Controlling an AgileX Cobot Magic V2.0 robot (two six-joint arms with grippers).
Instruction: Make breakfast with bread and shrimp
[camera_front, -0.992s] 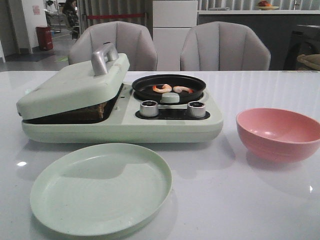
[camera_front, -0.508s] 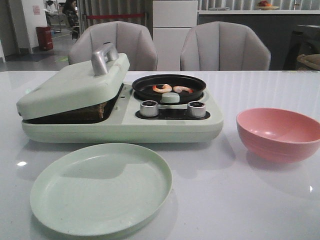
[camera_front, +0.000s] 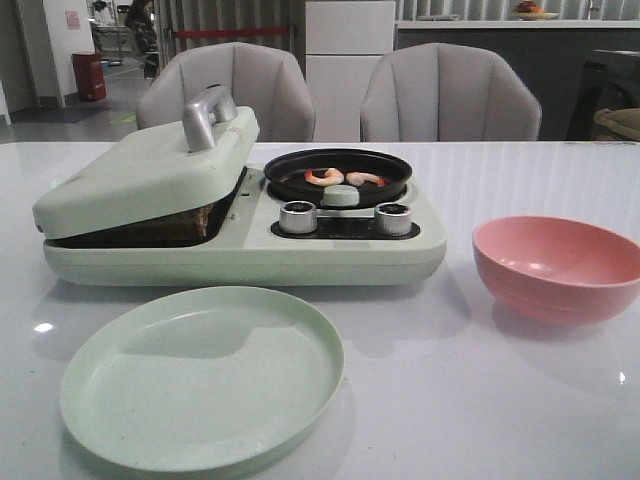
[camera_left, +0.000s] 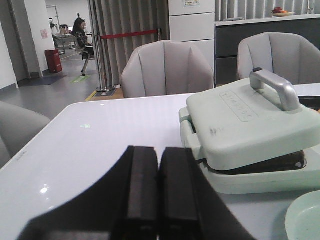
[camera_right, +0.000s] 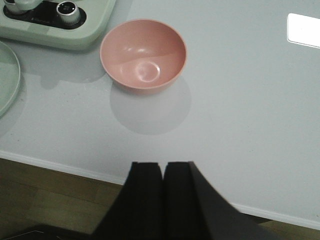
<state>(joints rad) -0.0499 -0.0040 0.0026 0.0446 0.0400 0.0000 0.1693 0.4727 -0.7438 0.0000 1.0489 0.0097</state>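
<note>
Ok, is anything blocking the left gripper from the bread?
Yes. The lid of the sandwich maker rests on the bread, which only peeks out the side. The left gripper is shut, short of it.

Table (camera_front: 520, 400) surface lies bare between the pale green plate (camera_front: 200, 375) and the pink bowl (camera_front: 560, 268); a tool could pass there. Behind both, the breakfast maker (camera_front: 240, 250) spans the left and middle of the table. Its hinged lid (camera_front: 140, 180) rests tilted on the bread (camera_front: 203, 218), leaving only a narrow slot. The small black pan (camera_front: 338, 172) with two shrimp (camera_front: 324, 177) is open from above. Two knobs (camera_front: 298, 216) stand just before the pan.
</note>
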